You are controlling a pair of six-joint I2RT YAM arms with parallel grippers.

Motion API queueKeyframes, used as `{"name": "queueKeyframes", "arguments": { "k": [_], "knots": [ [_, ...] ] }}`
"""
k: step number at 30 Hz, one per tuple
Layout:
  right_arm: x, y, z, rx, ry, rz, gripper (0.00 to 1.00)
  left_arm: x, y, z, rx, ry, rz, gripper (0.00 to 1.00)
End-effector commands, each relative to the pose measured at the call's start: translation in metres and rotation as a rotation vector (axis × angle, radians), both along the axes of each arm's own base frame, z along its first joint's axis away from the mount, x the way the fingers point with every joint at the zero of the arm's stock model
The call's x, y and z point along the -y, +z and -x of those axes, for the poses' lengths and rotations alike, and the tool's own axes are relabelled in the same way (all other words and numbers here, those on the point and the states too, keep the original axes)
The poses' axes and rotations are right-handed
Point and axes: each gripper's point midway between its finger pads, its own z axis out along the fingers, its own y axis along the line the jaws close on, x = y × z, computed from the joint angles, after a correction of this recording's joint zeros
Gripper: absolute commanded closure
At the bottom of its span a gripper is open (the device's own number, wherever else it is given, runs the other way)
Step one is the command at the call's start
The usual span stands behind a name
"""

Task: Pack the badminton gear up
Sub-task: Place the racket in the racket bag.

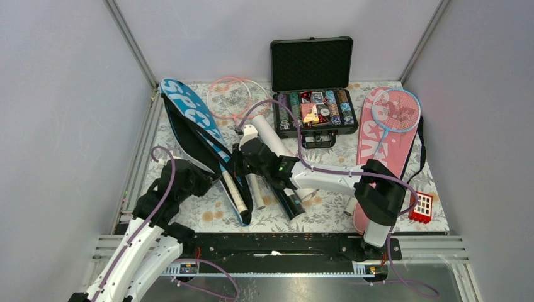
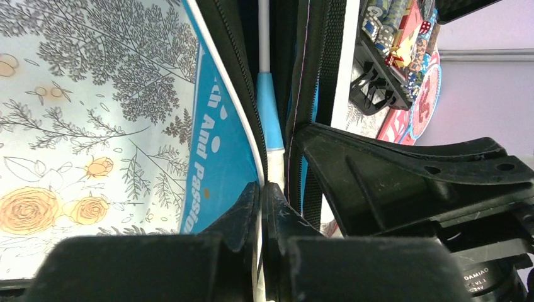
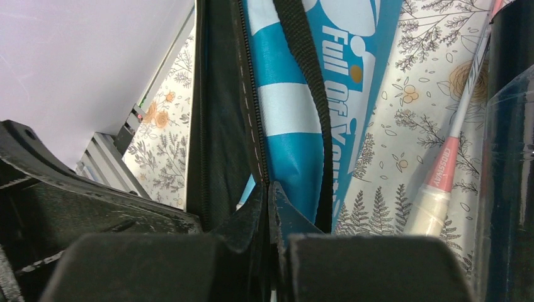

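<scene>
The blue "SPORT" cover [image 1: 189,119] lies open at the left, and a racket's white grip [image 1: 234,194] lies inside its near end. My left gripper [image 1: 211,181] [image 2: 261,189] is shut on the cover's white-piped edge [image 2: 220,126]; a racket shaft with a light-blue cone [image 2: 269,119] lies inside. My right gripper [image 1: 238,165] [image 3: 267,189] is shut on the cover's black zipper edge [image 3: 252,126]. A pink racket [image 1: 230,97] [image 3: 444,170] lies beside the cover. A light-blue racket [image 1: 395,110] rests on the pink cover [image 1: 371,151]. A white tube [image 1: 271,135] and a dark tube [image 1: 288,200] lie mid-table.
An open black case of poker chips [image 1: 313,94] [image 2: 397,38] stands at the back centre. A small red block with white squares [image 1: 420,207] sits near the front right corner. Grey walls close in the floral-covered table [image 1: 327,217] on three sides.
</scene>
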Motion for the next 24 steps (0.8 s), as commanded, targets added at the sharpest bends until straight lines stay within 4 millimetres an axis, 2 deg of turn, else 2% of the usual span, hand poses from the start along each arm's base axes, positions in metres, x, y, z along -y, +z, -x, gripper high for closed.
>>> {"name": "queueKeyframes", "arguments": {
  "k": [1, 5, 9, 12, 18, 21, 24],
  "knots": [
    [-0.006, 0.031, 0.002, 0.014, 0.009, -0.058, 1.0, -0.012, 0.04, -0.011, 0.119, 0.02, -0.062, 1.0],
    [-0.009, 0.011, 0.006, -0.042, 0.011, -0.049, 1.0, -0.01, 0.022, -0.005, 0.075, -0.002, -0.069, 1.0],
    [-0.006, -0.023, 0.008, -0.083, 0.006, 0.002, 1.0, -0.009, -0.017, 0.003, -0.005, -0.016, -0.077, 1.0],
    [-0.005, -0.022, 0.007, -0.066, 0.006, 0.012, 1.0, -0.006, -0.034, 0.008, -0.031, -0.019, -0.052, 1.0],
    [-0.005, 0.022, -0.002, 0.02, 0.017, -0.023, 1.0, -0.005, -0.029, 0.007, -0.023, -0.023, -0.053, 1.0],
    [-0.005, 0.026, -0.003, 0.022, 0.019, -0.03, 1.0, -0.009, -0.019, 0.006, -0.009, -0.031, -0.089, 1.0],
    [-0.007, 0.013, 0.001, -0.014, 0.023, -0.03, 1.0, -0.008, -0.005, 0.005, 0.029, -0.042, -0.084, 1.0]
  ]
}}
